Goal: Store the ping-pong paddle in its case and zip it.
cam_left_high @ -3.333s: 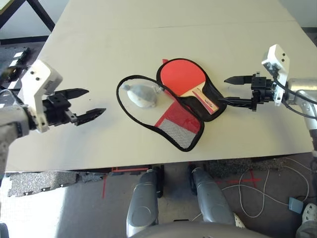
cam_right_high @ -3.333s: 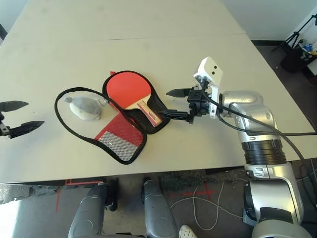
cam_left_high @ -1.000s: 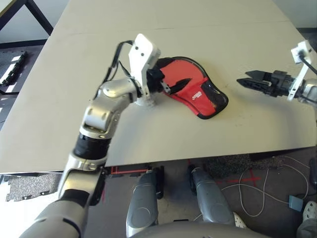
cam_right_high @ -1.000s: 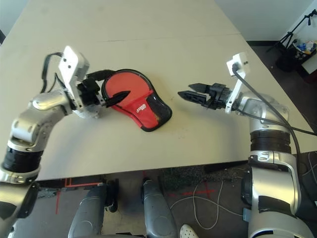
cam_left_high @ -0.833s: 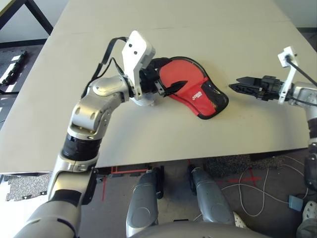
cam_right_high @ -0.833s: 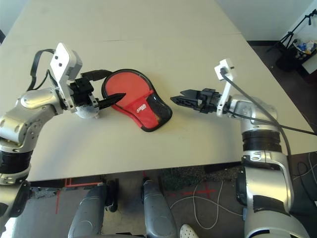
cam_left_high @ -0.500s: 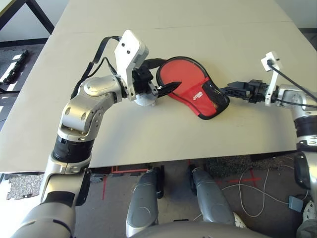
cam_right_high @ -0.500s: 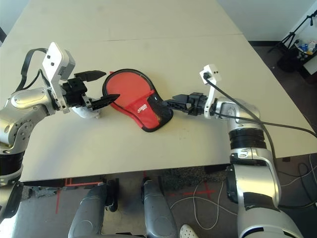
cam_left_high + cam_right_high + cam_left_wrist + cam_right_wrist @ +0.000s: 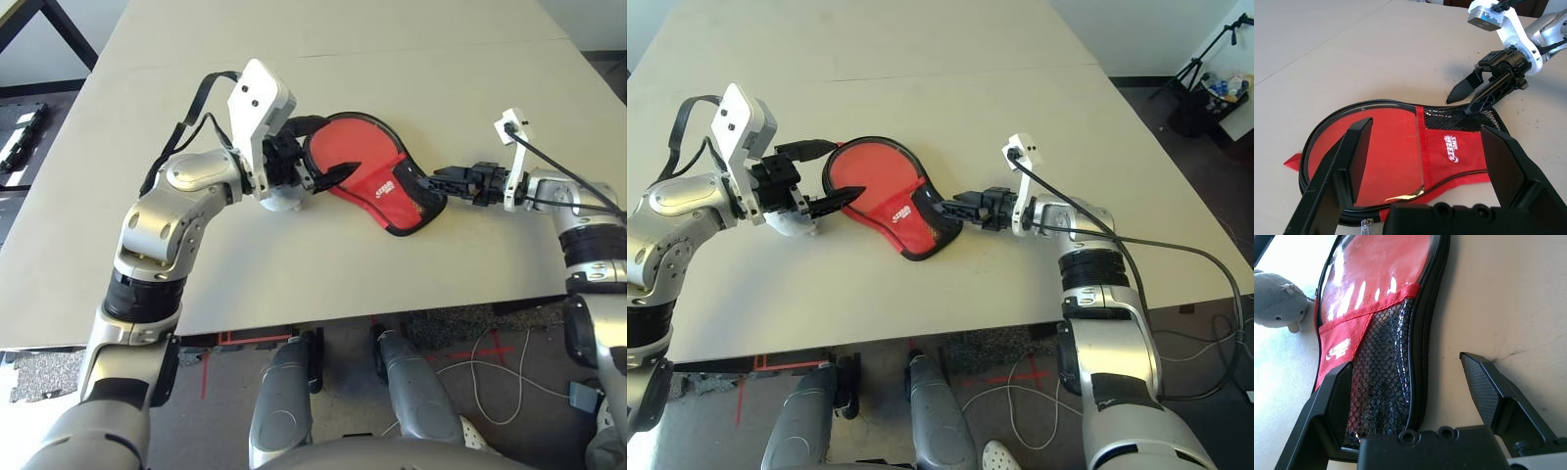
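Observation:
The red case [image 9: 367,168] lies folded shut on the table, its black mesh pocket [image 9: 1382,377] and white logo facing up. The ping-pong paddle shows through the case's clear window. My left gripper [image 9: 321,149] stands open over the round end of the case [image 9: 1386,161], one finger above it and one beside it. A silver zipper pull [image 9: 1365,223] shows at the rim near this gripper. My right gripper [image 9: 942,207] is open at the narrow end. In the right wrist view it [image 9: 1405,367] straddles the zipper edge, one finger over the mesh and the other over bare table.
A grey-blue plush lump [image 9: 1277,303] lies against the round end of the case, just under my left gripper [image 9: 794,223]. The beige table [image 9: 411,59] stretches wide behind the case. Its front edge runs close below the case.
My right gripper has come in leftward from the table's right side to the narrow end of the case. My left gripper has drawn back a little from over the round end.

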